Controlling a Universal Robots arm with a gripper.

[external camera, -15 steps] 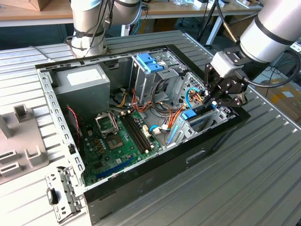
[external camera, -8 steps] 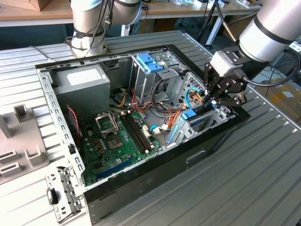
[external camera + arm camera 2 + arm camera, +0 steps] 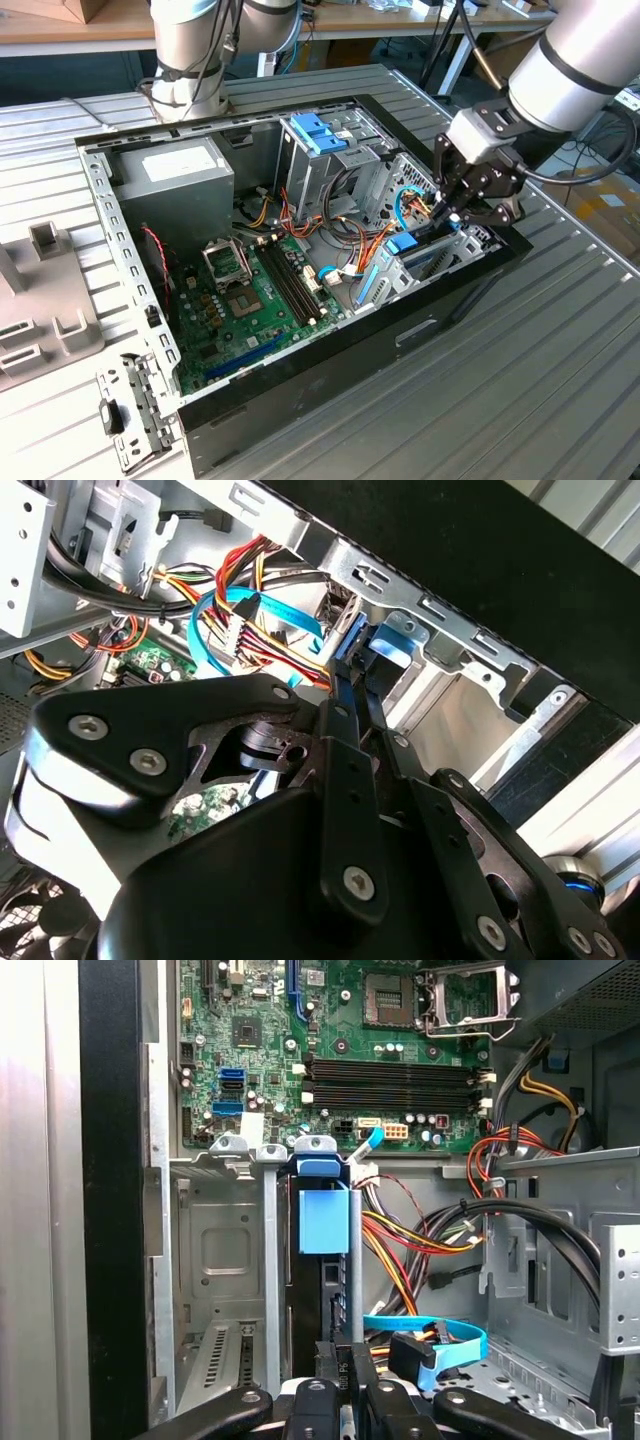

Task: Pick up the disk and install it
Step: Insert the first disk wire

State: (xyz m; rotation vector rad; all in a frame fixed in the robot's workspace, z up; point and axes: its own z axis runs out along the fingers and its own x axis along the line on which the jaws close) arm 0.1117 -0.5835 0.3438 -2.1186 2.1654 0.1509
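Blue plastic marks the disk [image 3: 324, 1222] for us: in the first wrist view its rail and tab stand edge-on in the drive bay [image 3: 222, 1260] of the open computer case [image 3: 300, 355], next to the bay's bare metal slots. We judge the disk to be already lowered into the bay, at the corner of the case on the exterior view's right, beside the bundle of coloured cables [image 3: 375, 245].

The end effector [image 3: 462, 208] is down inside that corner. In the second wrist view its fingers [image 3: 350, 780] come together narrowly on the disk's dark edge, so we read it as closed on the disk, not let go.

Progress, as judged: pick-up done, the disk is in its slot, seating apparently near complete; release is not yet done, and we cannot tell if it is fully home.

The motherboard [image 3: 255, 290] and grey power supply [image 3: 175, 175] are untouched. The case rests on the ribbed metal table [image 3: 540, 380].
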